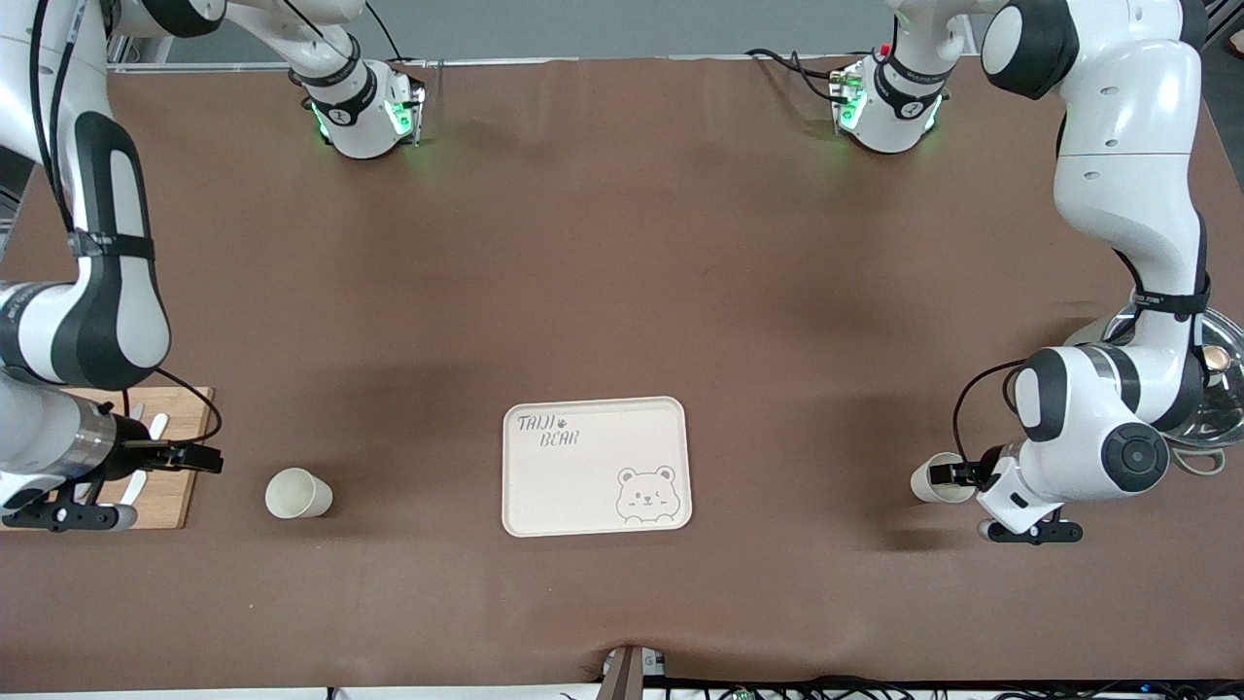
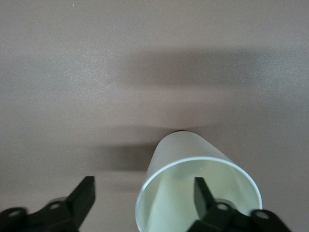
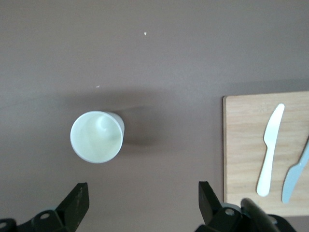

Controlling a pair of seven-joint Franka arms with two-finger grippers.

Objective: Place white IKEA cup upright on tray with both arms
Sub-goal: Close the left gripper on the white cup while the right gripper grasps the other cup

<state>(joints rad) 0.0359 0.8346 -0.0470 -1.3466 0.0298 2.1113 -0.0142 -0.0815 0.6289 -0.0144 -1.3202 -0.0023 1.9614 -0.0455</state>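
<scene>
The cream tray (image 1: 583,491), printed "TAIJI BEAN" with a bear face, lies empty at the middle of the table near the front edge. One white cup (image 1: 298,493) stands upright between the tray and the right arm's end; it also shows in the right wrist view (image 3: 96,137). My right gripper (image 1: 206,459) (image 3: 142,191) is open and empty, beside this cup and apart from it. A second white cup (image 1: 935,479) (image 2: 193,188) stands upright at the left arm's end. My left gripper (image 1: 957,473) (image 2: 144,188) is open at its mouth, one finger (image 2: 203,193) inside, the other outside.
A wooden cutting board (image 1: 187,406) (image 3: 241,145) with a white plastic knife (image 3: 269,150) and other cutlery lies under the right arm's wrist. A metal bowl (image 1: 1220,389) sits at the left arm's end. Cables hang at the table's front edge (image 1: 632,671).
</scene>
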